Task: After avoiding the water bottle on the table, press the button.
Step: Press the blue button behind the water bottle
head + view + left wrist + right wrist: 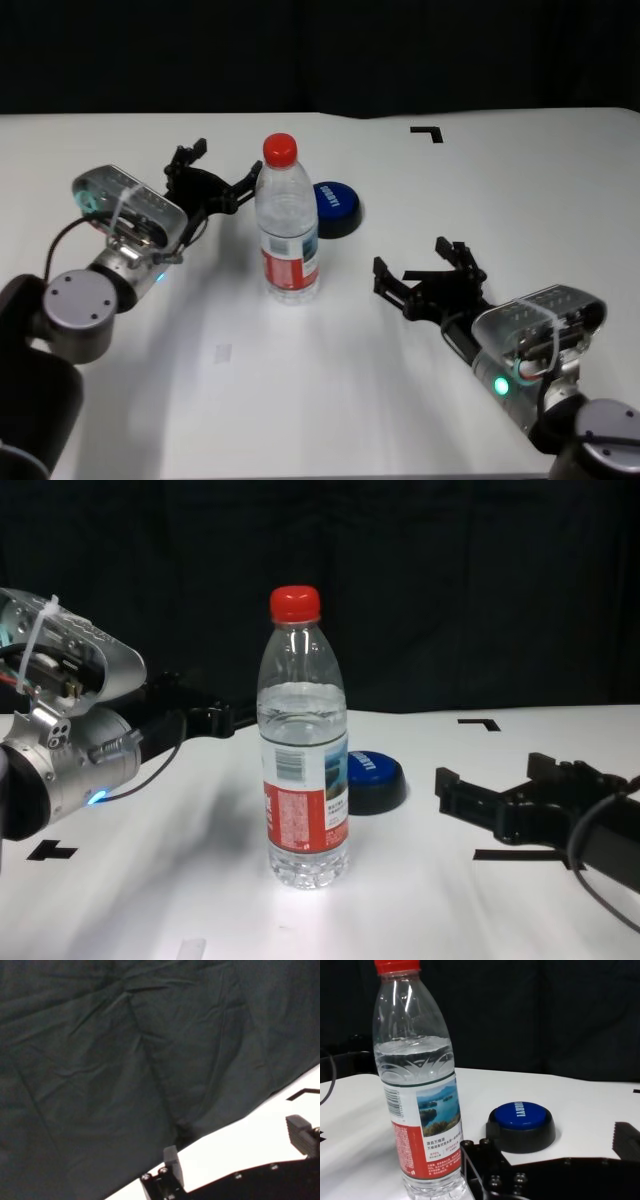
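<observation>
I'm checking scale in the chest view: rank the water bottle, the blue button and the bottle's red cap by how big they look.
1. Water bottle, by far the largest.
2. Button, partly hidden behind the bottle and farther from the camera.
3. Red cap, smallest.

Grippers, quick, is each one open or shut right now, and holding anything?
Left gripper: open, empty, left of the water bottle.
Right gripper: open, empty.

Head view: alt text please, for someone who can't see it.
A water bottle stands upright mid-table, with the blue button just behind it to the right. The open left gripper sits left of the bottle; the open right gripper lies nearer, to the right.
</observation>
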